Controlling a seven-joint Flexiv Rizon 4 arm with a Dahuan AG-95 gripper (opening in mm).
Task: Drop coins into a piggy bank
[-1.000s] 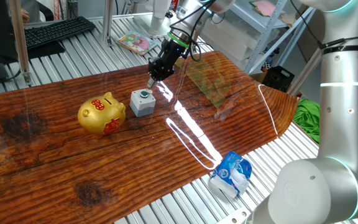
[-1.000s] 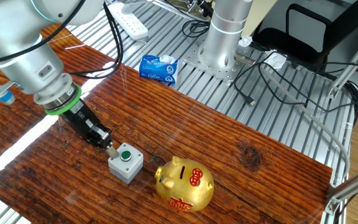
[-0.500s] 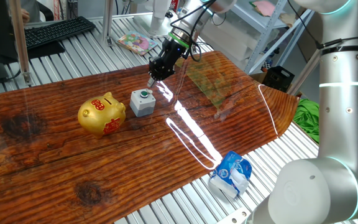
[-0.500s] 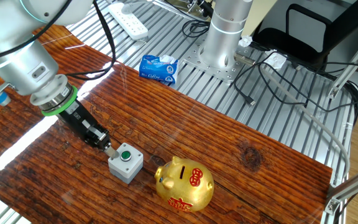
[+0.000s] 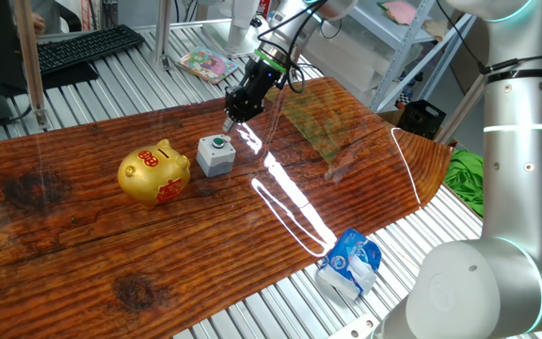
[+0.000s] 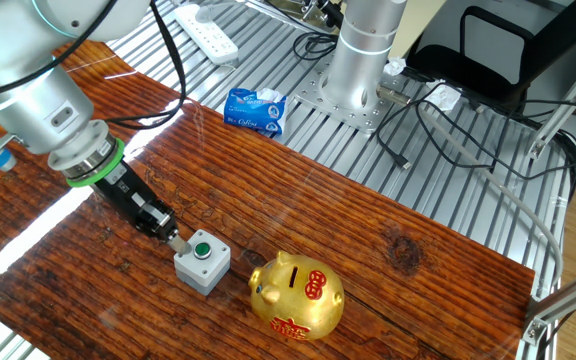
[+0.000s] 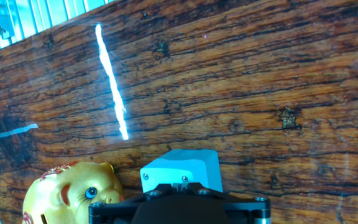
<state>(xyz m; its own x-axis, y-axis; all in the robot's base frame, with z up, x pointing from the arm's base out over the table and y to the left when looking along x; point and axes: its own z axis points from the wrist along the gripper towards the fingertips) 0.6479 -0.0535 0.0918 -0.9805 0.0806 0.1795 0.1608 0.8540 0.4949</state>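
Gripper: fingertips together, coin not discernible. Piggy bank: beside grey button box, slot up.

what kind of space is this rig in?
Most likely a robotics lab or workshop. A wooden board lies over a slatted metal bench, loose cables run beside the arm's base, and a keyboard sits behind.

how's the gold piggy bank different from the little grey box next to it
The piggy bank is rounded, shiny gold with red markings; the grey box is matte, square-edged and plain. The bank is the bigger of the two. The bank has a slot on top; the box has a green button there. Both sit upright on the wooden table, close together.
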